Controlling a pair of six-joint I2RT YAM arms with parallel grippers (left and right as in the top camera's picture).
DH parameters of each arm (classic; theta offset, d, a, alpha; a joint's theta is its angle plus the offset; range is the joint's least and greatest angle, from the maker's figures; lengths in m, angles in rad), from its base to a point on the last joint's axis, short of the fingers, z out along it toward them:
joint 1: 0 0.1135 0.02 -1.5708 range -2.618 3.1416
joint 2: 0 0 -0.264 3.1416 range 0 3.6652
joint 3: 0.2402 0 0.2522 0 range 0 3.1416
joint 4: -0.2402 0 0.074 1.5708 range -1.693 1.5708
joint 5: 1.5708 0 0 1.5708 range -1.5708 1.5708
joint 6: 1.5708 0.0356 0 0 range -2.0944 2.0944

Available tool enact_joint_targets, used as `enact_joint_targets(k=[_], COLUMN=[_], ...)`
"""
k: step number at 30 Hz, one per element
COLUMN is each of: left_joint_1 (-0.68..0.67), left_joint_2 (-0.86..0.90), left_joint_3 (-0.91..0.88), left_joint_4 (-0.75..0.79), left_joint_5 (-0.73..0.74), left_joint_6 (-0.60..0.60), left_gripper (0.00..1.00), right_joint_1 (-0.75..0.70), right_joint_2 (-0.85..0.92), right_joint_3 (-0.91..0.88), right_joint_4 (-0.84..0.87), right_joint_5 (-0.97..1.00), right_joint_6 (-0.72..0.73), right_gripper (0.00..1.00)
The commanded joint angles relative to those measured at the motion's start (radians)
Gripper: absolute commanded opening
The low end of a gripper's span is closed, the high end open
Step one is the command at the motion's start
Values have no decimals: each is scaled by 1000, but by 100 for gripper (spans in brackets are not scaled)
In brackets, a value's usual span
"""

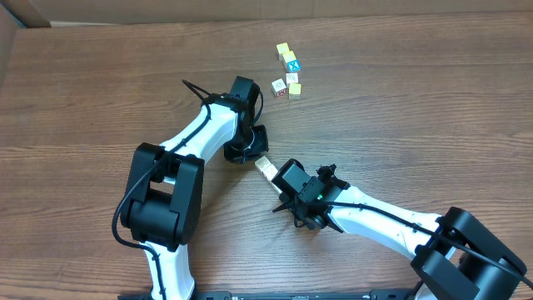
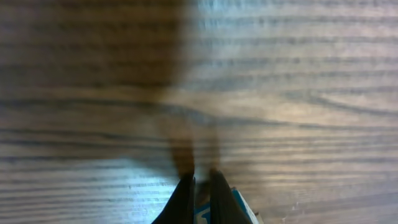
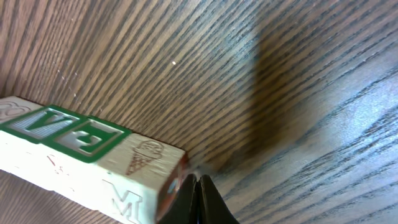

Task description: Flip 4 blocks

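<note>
Centrally on the table (image 1: 100,83), the left gripper (image 1: 255,155) and right gripper (image 1: 275,177) are both pinched shut, a lettered cream row (image 1: 265,167) lying between them, just beside the right tips. The blocks (image 1: 279,87) cluster well beyond, near an X cube (image 1: 291,64).
</note>
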Motion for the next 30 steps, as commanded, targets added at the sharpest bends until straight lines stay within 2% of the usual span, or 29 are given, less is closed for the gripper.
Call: enact_joint_targets(k=[1,11,22,30], left_joint_1=[-7,-10,-49,-62], left_joint_2=[11,11,11,11], left_joint_3=[16,16,16,16], left_joint_4=[-2,24,72,89], left_joint_5=[56,56,57,56], left_joint_6=[35,34,29,22], left_gripper=[4,4,4,4], right_joint_1=[3,3,19,42], right_joint_2=[-8,6,6,6], right_joint_3=[-4,-4,-4,-4], right_joint_4=[11,58,82,94], right_joint_5=[20,-1,-37,-34], right_joint_6=[-3,6,136,151], right_gripper=[4,4,4,4])
